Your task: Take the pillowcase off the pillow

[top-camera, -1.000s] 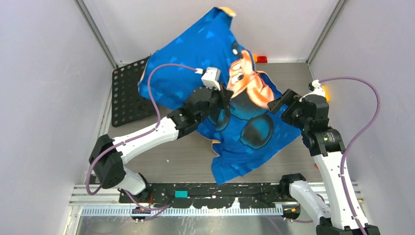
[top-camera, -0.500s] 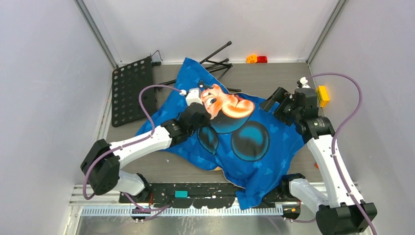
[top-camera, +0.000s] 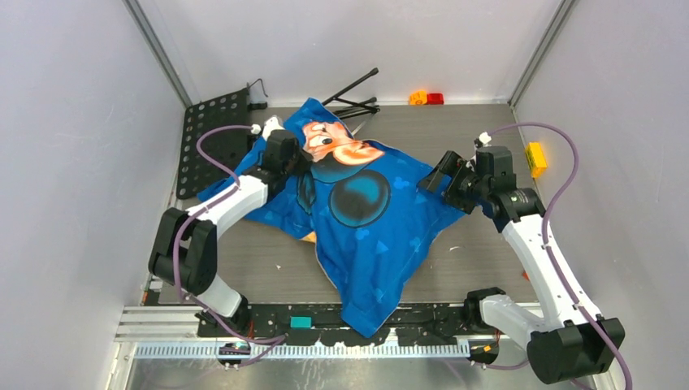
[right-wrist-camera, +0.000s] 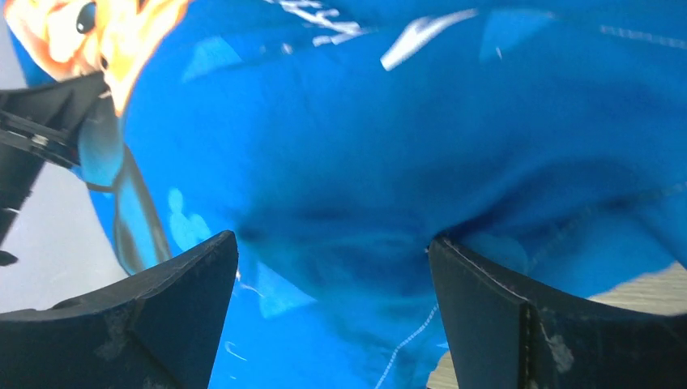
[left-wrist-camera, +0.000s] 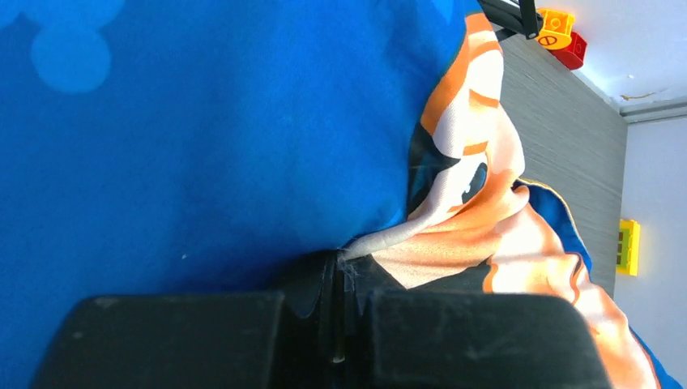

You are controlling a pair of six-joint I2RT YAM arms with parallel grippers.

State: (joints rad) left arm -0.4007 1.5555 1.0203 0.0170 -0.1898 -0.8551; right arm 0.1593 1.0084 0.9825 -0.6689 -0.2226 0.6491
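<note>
Left gripper [left-wrist-camera: 344,279] is pinched tight on a fold of the pillowcase [top-camera: 366,236], which lies spread across the table [top-camera: 479,130]. Right gripper [right-wrist-camera: 332,275] gapes wide, blue fabric between its fingers.

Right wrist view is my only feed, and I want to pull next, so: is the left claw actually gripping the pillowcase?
Observer: Yes. The left claw is shut on a pinch of the pillowcase, right at the mouse's face print.
Operator: Any white pillow showing anywhere?
Observer: None in any view. The top camera shows only blue fabric spread on the table, so I cannot tell if the pillow is inside.
Operator: Where does the cover's near end sit?
Observer: Its near corner lies over the black rail at the table's front edge.
</note>
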